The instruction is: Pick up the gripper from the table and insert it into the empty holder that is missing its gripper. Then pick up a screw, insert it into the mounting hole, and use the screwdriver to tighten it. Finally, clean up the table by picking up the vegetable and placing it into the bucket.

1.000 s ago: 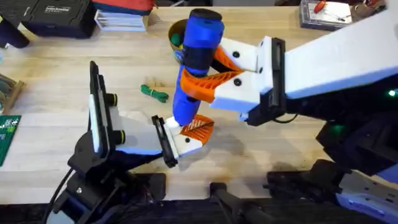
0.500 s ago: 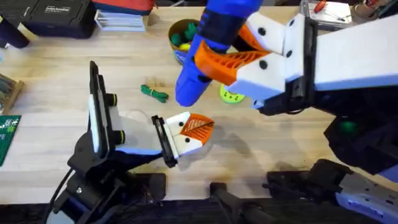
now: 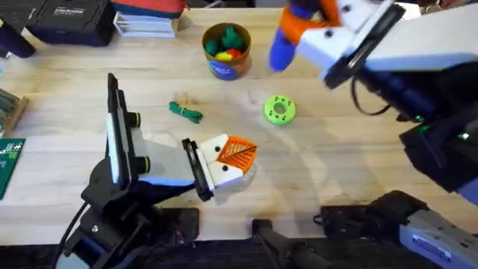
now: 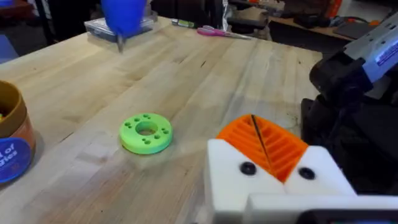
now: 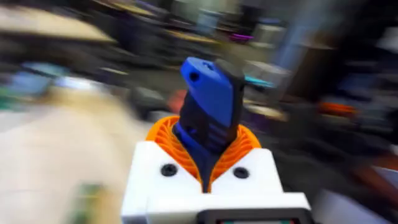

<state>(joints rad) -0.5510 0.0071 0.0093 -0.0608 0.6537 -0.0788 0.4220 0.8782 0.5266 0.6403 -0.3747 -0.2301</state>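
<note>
The right gripper [image 5: 208, 165], with 2 white fingers and orange ribbed pads, is clamping the blue pen-shaped electric screwdriver [image 5: 210, 109] high over the wooden table [image 3: 358, 149]. The left gripper [image 3: 228, 158] is resting low, its pads pressed together. The slender green toy vegetable [image 3: 184, 111] is lying near the gold-brown bucket, beside a lime-green holed disc [image 3: 280, 110].

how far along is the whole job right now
The gripper already sits mounted at the left gripper. The right gripper holds the screwdriver, lifted off it, so screwing looks done. Left: the vegetable lies on the table, not in the bucket.
</note>
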